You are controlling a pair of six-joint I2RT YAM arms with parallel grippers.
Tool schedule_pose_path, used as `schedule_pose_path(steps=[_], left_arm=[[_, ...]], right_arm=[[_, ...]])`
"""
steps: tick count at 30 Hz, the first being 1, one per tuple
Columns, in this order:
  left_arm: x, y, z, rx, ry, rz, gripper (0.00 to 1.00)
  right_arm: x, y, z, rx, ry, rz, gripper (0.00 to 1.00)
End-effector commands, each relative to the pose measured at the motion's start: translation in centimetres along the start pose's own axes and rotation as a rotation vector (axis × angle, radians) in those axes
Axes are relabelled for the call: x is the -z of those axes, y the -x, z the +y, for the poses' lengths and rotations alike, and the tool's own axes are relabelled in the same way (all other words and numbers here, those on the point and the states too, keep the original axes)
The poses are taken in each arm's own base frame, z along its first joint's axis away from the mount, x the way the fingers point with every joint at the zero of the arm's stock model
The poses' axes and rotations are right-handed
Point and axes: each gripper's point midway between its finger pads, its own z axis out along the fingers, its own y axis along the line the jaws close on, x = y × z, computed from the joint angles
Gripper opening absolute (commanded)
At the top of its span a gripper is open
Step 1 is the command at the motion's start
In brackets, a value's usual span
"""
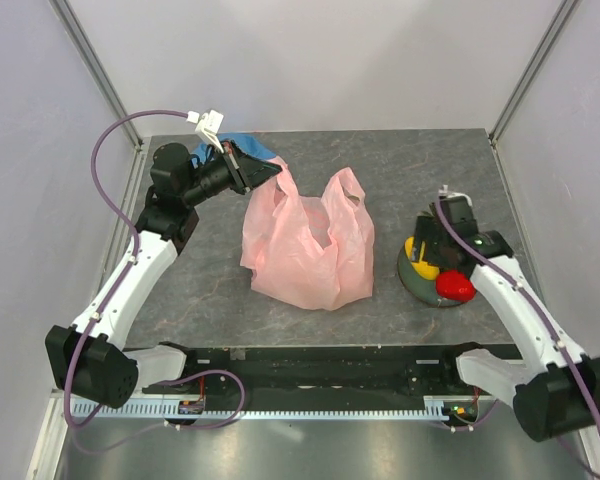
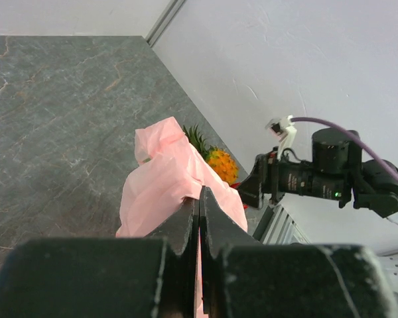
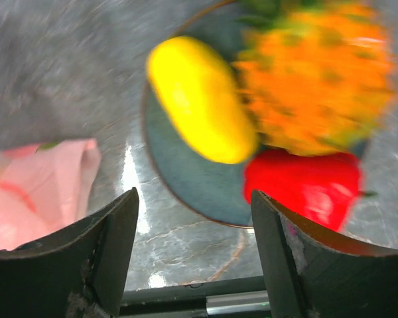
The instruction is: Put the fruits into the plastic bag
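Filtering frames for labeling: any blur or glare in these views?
Right wrist: motion-blurred, pineapple worst; white glare streak on the table beside the plate. Left wrist: plastic bag sharp, no glare. Top external: sharp, evenly lit.

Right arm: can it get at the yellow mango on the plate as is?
Likely yes. The right claw hangs open just over the plate, and the yellow mango lies uncovered. The pineapple and red fruit crowd one side, so a finger may brush them.
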Motion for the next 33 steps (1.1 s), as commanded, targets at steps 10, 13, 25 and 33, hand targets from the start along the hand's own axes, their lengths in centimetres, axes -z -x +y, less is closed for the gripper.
schedule_pose_path(steps=[10, 13, 25, 33], left_arm=[[0.4, 0.9, -1.1, -0.013, -0.038, -0.028, 0.02], [0.4, 1.0, -1.1, -0.016, -0.034, -0.028, 0.02], [0.4, 1.1, -0.6, -0.014, -0.028, -0.023, 0.02], [0.3, 1.2, -0.4, -0.013, -0.026, -0.023, 0.02]], right_arm=[[-4.9, 3.6, 2.4, 0.300, -0.160, -0.002, 0.82], [-5.8, 4.1, 2.8, 0.350, -0.150, -0.001, 0.82], [-8.7, 2.8, 4.3, 0.503, -0.065, 0.076, 0.75], [-9.9, 1.7, 3.8, 0.563, -0.081, 0.130, 0.73]])
